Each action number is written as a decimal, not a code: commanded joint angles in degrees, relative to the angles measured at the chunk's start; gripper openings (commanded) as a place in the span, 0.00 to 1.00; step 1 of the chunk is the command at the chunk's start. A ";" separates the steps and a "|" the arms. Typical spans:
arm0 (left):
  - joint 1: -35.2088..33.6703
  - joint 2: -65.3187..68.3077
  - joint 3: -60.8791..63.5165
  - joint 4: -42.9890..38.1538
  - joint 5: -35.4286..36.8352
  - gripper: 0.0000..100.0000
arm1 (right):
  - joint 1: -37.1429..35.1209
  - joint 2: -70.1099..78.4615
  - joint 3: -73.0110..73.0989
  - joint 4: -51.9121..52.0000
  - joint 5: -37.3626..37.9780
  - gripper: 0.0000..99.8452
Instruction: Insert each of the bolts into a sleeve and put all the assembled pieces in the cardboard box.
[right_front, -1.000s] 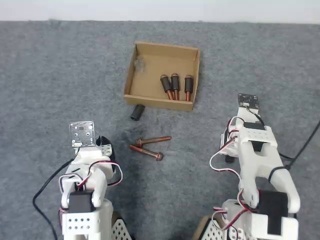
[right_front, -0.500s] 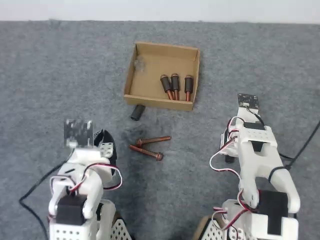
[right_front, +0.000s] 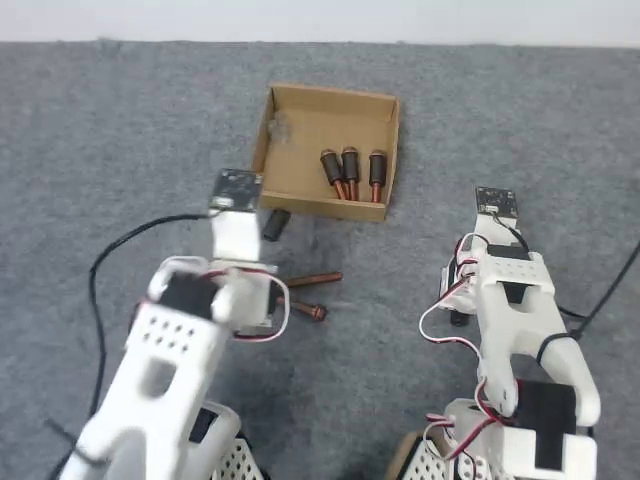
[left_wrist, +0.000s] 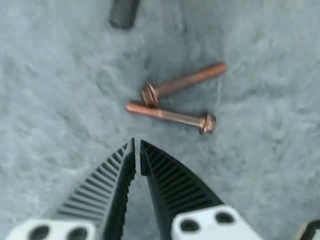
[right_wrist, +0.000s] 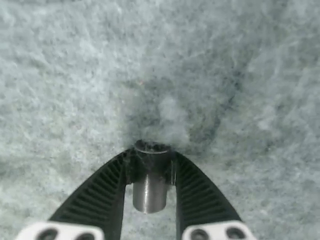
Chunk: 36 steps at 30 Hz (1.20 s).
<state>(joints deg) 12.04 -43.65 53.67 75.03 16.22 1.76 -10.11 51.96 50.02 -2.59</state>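
Under left arm (right_front: 180, 335), bolts (right_front: 318, 278) partly hidden; right fingers (right_wrist: 107, 192) grip sleeve (right_wrist: 150, 192).

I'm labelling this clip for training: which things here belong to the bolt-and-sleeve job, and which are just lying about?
Job: two loose bolts; loose sleeve beside the cardboard box; three assembled pieces inside it; held sleeve in the right pincer.
Lying about: grey carpet; black cable; a small pale scrap in the box, unclear what.

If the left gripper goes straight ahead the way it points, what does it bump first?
Probably the nearer bolt, lying crosswise on the carpet just ahead of the left gripper. Its height above the carpet is hard to judge, so it might pass over.
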 joint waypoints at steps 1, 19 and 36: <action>3.87 8.18 -4.09 -1.85 2.81 0.02 | 0.13 1.63 -1.14 -0.40 0.97 0.01; 3.25 36.66 -6.02 -27.16 8.97 0.01 | 0.04 1.63 -1.14 -0.40 0.97 0.01; -0.09 37.80 -8.66 -38.33 10.81 0.02 | 0.04 1.63 -1.14 -0.31 0.97 0.01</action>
<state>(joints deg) 12.22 -5.32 46.46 40.40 24.75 1.76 -10.02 52.04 50.02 -2.59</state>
